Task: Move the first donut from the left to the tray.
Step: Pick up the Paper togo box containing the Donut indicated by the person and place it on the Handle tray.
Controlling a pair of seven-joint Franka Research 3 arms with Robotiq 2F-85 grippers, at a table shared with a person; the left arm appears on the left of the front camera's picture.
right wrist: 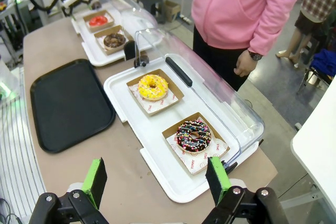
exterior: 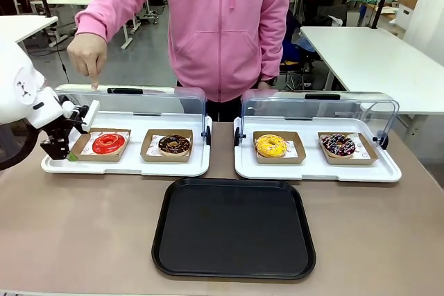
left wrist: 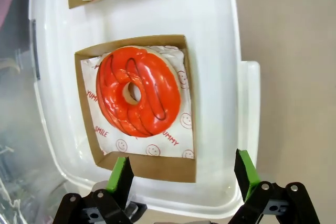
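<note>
The red glazed donut [exterior: 109, 143] sits in its brown cardboard holder [exterior: 83, 150] at the left end of the left white display tray [exterior: 125, 166]. My left gripper [exterior: 67, 152] hovers at that tray's left edge, open. In the left wrist view the red donut [left wrist: 137, 92] lies just ahead of the open green-padded fingers [left wrist: 121, 174], whose tips reach the holder's near edge [left wrist: 157, 165]. The black tray [exterior: 234, 228] lies at the table's front middle, also seen as the black tray [right wrist: 69, 103]. My right gripper [right wrist: 157, 182] is open, high up in front of the right display tray [right wrist: 157, 150].
A chocolate donut [exterior: 174, 145] shares the left display tray. A yellow donut [exterior: 270, 145] and a sprinkled dark donut [exterior: 338, 145] sit in the right one. Both clear lids [exterior: 149, 100] stand open. A person in pink points a finger [exterior: 95, 82] down above the red donut.
</note>
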